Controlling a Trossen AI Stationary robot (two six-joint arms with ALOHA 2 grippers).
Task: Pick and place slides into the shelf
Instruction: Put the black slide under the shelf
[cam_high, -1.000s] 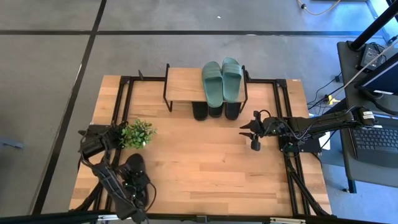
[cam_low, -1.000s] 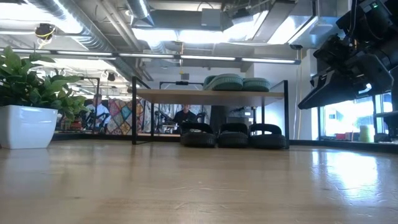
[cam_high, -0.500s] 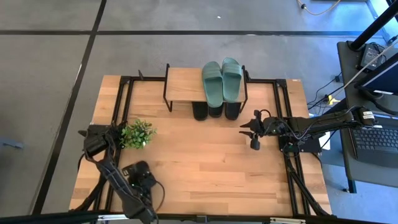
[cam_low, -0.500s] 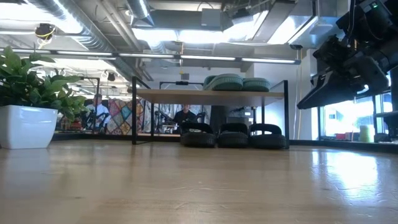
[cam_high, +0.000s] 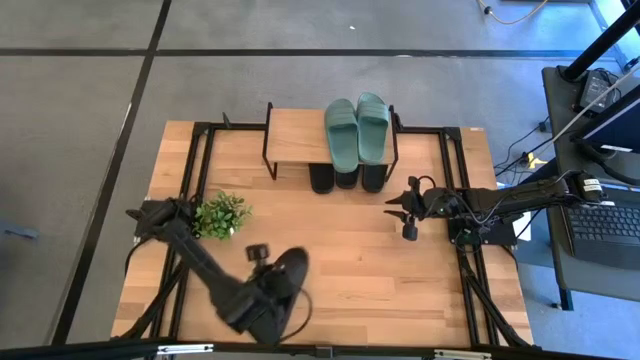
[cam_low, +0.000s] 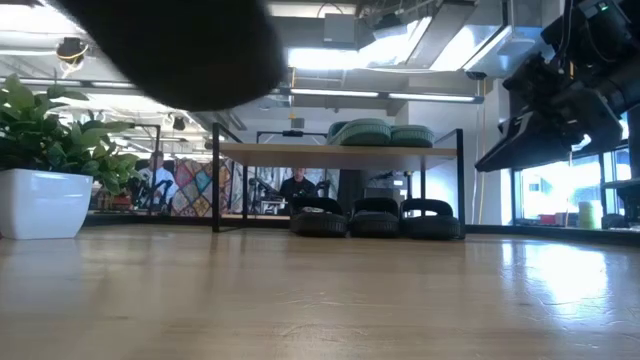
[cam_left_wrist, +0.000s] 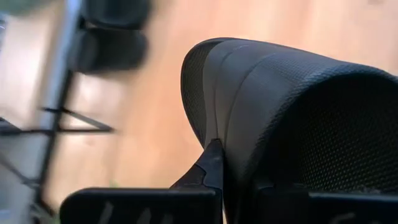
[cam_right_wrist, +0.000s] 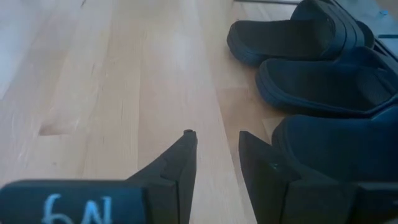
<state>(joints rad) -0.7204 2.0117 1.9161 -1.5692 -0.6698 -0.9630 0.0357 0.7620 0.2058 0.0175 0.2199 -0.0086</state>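
Left gripper (cam_high: 268, 290) is clamped on a black slide (cam_high: 283, 283), held up off the table (cam_high: 360, 250) near the front edge. Shelf (cam_high: 296, 136) sits at the back w/ the green pair (cam_high: 357, 128) on top and 3 black slides (cam_high: 345, 178) lined up under it. Right gripper (cam_high: 405, 213) hangs just beside that row, fingers (cam_right_wrist: 180, 168) partly apart, nothing b/w them.

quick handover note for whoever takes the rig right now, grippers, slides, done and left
Left gripper: shut on a matte black slide, lifted near the table's front edge.
Right gripper: empty, jaws slightly apart, waiting right of the shelf.
Small wooden-top shelf with black frame: sage-green ribbed pair on top, three black slides underneath.
Left: place the held black slide under the shelf with the others.
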